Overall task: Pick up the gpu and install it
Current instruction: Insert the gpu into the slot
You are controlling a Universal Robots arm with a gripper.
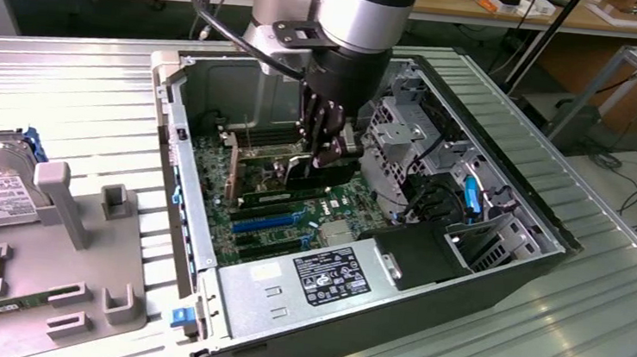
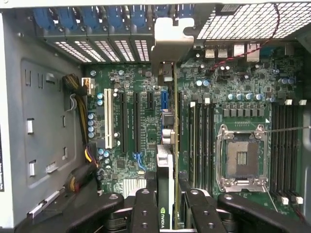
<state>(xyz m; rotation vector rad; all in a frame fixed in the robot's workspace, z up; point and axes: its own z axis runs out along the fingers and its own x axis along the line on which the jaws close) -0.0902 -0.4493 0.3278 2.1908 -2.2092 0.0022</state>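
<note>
I see the gpu [image 2: 165, 167] standing on edge over the motherboard [image 2: 131, 121] by its expansion slots, silver bracket [image 2: 170, 46] toward the board's rear edge, with my gripper [image 2: 170, 213] clenched on the card inside the open computer case [image 1: 494, 289].

Hand [image 1: 327, 149] is inside the case [image 1: 180, 175], gpu [image 2: 166, 170] on edge between its fingers, over the motherboard [image 2: 136, 121]. Tray [image 1: 94, 245] sits on the surface [image 1: 74, 79], exterior view's left of the case.
</note>
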